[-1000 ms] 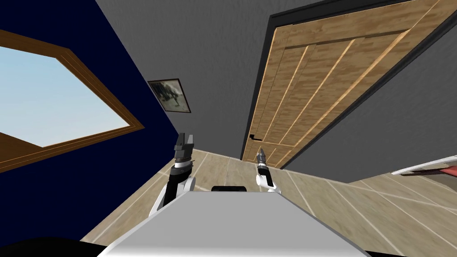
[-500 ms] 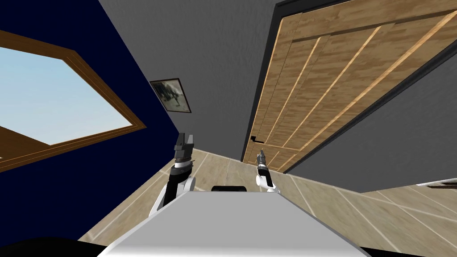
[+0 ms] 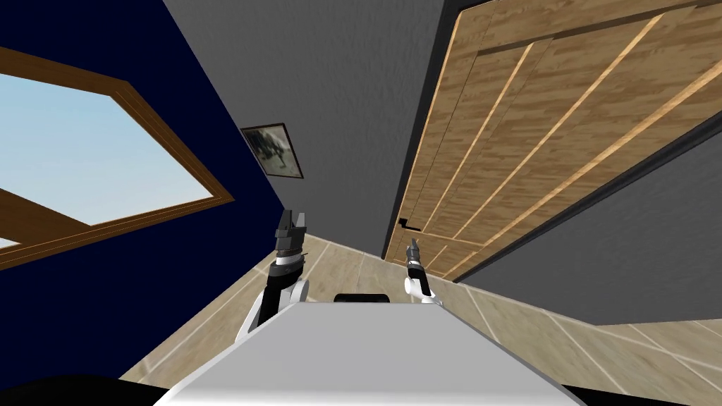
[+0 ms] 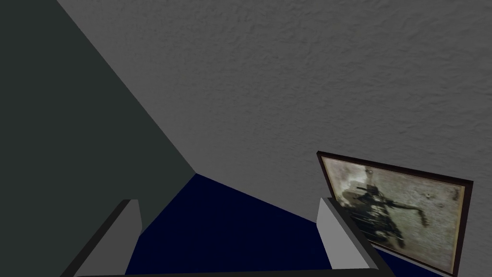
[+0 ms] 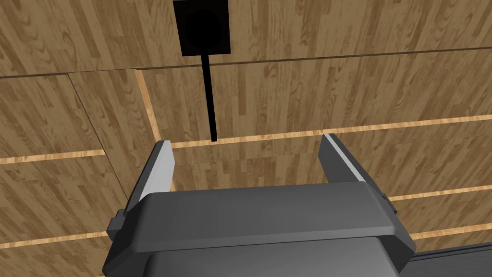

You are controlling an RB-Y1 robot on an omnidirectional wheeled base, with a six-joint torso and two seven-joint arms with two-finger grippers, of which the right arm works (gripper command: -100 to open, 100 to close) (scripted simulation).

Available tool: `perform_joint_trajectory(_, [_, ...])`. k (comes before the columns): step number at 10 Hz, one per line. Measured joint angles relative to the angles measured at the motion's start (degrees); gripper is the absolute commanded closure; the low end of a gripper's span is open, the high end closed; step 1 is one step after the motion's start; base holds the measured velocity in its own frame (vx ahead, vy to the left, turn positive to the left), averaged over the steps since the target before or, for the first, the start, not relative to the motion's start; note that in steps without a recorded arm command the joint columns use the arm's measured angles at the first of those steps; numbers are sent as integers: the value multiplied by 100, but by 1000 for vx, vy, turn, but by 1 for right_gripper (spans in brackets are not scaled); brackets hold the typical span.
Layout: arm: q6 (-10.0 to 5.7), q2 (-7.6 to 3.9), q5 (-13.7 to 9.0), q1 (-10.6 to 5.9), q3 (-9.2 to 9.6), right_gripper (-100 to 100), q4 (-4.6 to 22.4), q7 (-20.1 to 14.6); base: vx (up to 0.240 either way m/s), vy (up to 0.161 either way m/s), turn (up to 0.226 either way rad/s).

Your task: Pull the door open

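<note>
The wooden door (image 3: 564,127) stands closed in its dark frame, ahead of me and to my right. Its black handle (image 5: 210,96) sits near the door's left edge, straight beyond the right gripper (image 5: 246,142), which is much the nearer of the two.

The right wrist view shows the lever running down from its square plate (image 5: 202,26) towards the gripper. Its long axis lies crosswise to the line between the two fingers (image 5: 161,166), and its free end stops just short of the gap between their tips, nearer one finger than the other. The fingers are spread wide and hold nothing. I judge that they have not yet reached the lever or the door's face.

So the next move looks like a short advance straight at the door. A small sideways correction would centre the lever before the fingers close on its two sides.

The left gripper (image 3: 292,217) is raised at my left, well away from the door, its fingers likewise wide apart and empty.

By count there is one door, one handle with one plate, and two grippers, both free. There is also one framed picture (image 3: 273,150) on the grey wall and one window (image 3: 84,155) on the dark blue wall
</note>
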Motion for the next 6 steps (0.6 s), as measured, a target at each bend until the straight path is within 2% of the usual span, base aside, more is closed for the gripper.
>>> perform_joint_trajectory(4, [-134,-22,-99,-231,-24,-100,573,52,73,-55,75])
perform_joint_trajectory(5, [-129,-29,-128,-260,-34,-100,647,74,33,-24,24])
perform_joint_trajectory(6, [-125,-29,-131,-264,-36,-100,652,80,137,-6,138])
